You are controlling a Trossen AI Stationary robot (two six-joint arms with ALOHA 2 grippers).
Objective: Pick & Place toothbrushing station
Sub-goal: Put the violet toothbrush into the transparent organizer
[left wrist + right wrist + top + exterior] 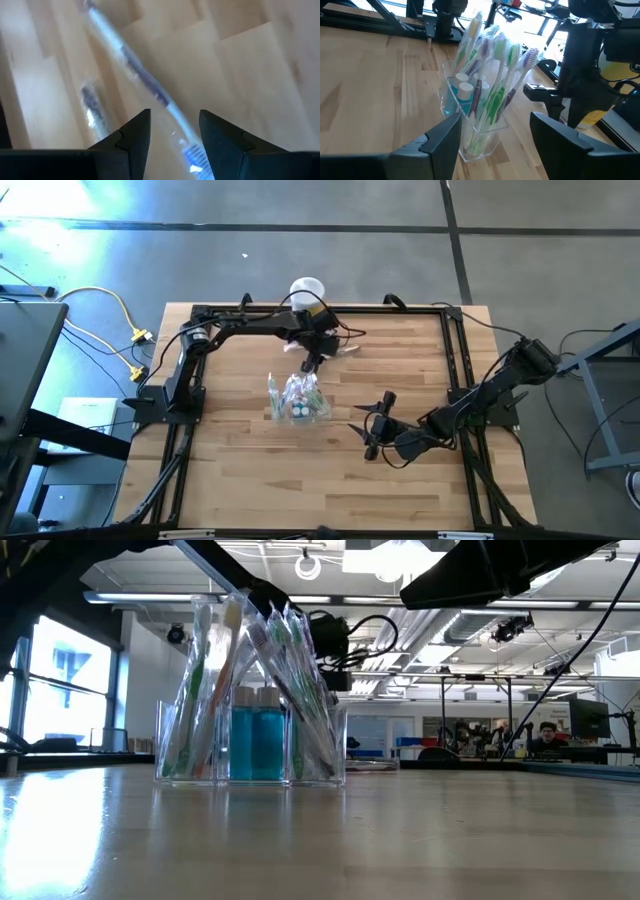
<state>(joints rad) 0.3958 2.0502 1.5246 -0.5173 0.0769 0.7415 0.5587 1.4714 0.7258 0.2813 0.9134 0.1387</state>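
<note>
Left gripper [309, 367] hangs low just behind the clear see-through plastic toothbrushing station [297, 399], fingers [134, 135] parted around a wrapped toothbrush [137, 75]; whether they pinch it, cannot tell. Station stands upright near the middle of the wooden worktop [250, 470], packed with wrapped toothbrushes and two blue bottles [255, 737]. Right gripper [374, 426] released, jaws wide, just beside the station toward the right edge. White-lidded yellow jar [308, 290] at the far edge.

Overhead camera looks straight down on the tabletop [330, 470]; a low one sights level across it into the room. Both, plus the right wrist view, share the station [298, 402]; left wrist peers closely at wood.
</note>
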